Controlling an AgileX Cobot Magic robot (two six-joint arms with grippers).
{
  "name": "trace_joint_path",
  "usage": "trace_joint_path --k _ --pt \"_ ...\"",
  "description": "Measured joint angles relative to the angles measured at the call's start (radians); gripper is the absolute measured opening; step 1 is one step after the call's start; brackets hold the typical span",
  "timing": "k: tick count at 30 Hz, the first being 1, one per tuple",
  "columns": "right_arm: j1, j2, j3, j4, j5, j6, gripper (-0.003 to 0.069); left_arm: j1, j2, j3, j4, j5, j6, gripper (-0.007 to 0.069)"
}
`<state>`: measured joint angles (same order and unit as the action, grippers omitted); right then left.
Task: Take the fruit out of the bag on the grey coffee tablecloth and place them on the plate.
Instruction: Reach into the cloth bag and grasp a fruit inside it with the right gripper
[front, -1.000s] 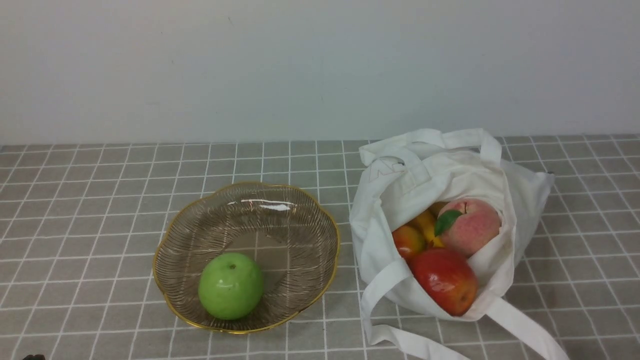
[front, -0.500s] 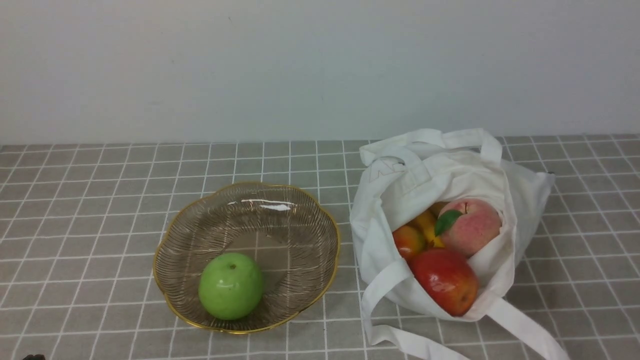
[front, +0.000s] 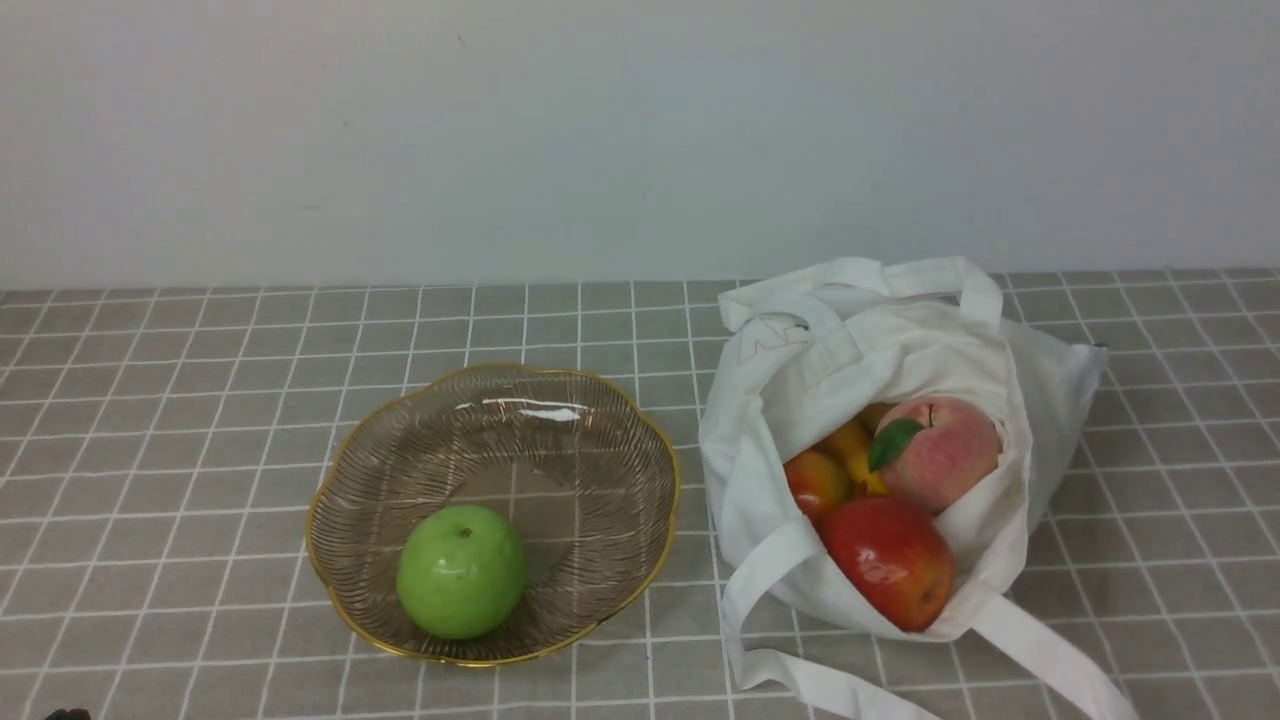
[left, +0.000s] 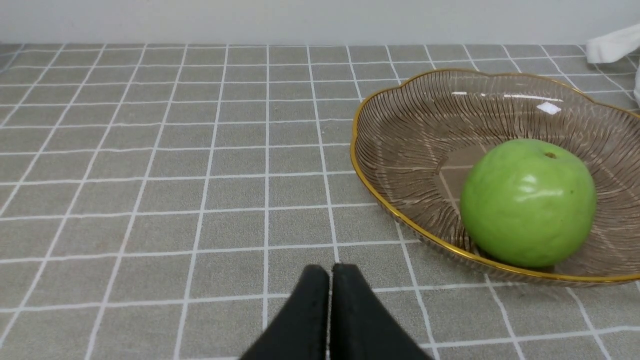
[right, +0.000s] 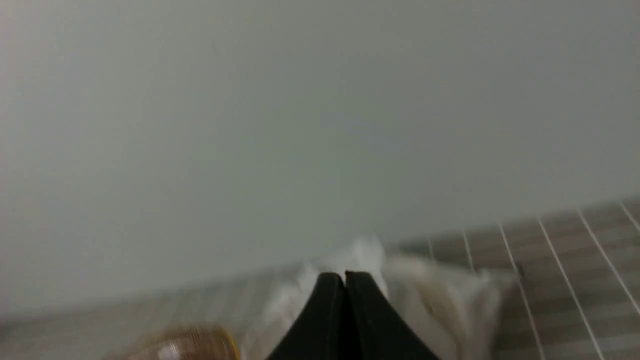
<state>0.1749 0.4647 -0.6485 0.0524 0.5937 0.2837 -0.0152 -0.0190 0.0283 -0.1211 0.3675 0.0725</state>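
Left gripper (left: 330, 272): fingers pressed together, nothing between them. It sits over the grey coffee tablecloth (front: 200, 420), near the plate (front: 676, 490) on the plate's left side, not touching it.

Right gripper (right: 345, 277): fingers also pressed together and empty. Its wrist view is blurred and mostly shows the wall (front: 600, 130). The tips point toward the bag (front: 850, 350), well short of it.

Neither gripper shows in the front view.

Plate: on the cloth, left of centre. It holds one green apple (front: 461, 571) in the near-left part, against the ribbed inner slope.

Bag: just right of the plate, almost touching its rim. It is slumped on the cloth with the mouth open toward the camera.

Fruit in the bag:
- red apple (front: 888, 560) at the front of the mouth, resting on the lower lip of the fabric
- peach (front: 945, 450) with a green leaf, behind the red apple and slightly right, touching it
- yellow-red fruits (front: 817, 483) to the left of the peach, partly hidden by the fabric and the other fruit; exact count unclear

Straps (front: 1050, 655): one is looped over the back of the bag. The others trail on the cloth in front, toward the near edge.
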Motion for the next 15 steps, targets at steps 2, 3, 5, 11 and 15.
trace_joint_path --k 2,3,5,11,15 --pt "0.035 0.154 -0.094 0.016 0.188 -0.087 -0.0014 0.0 0.0 0.0 0.0 0.0 0.0 -0.0008" --pt "0.055 0.241 -0.14 0.035 0.269 -0.152 -0.0014 0.0 0.0 0.0 0.0 0.0 0.0 -0.0008" --pt "0.073 0.321 -0.185 0.062 0.331 -0.203 -0.0014 0.0 0.0 0.0 0.0 0.0 0.0 -0.0008" --pt "0.21 0.671 -0.312 0.173 0.332 -0.393 -0.0012 0.0 0.0 0.0 0.0 0.0 0.0 -0.0008" --pt "0.276 0.835 -0.356 0.157 0.296 -0.392 0.0001 0.0 0.0 0.0 0.0 0.0 0.0 -0.0008"
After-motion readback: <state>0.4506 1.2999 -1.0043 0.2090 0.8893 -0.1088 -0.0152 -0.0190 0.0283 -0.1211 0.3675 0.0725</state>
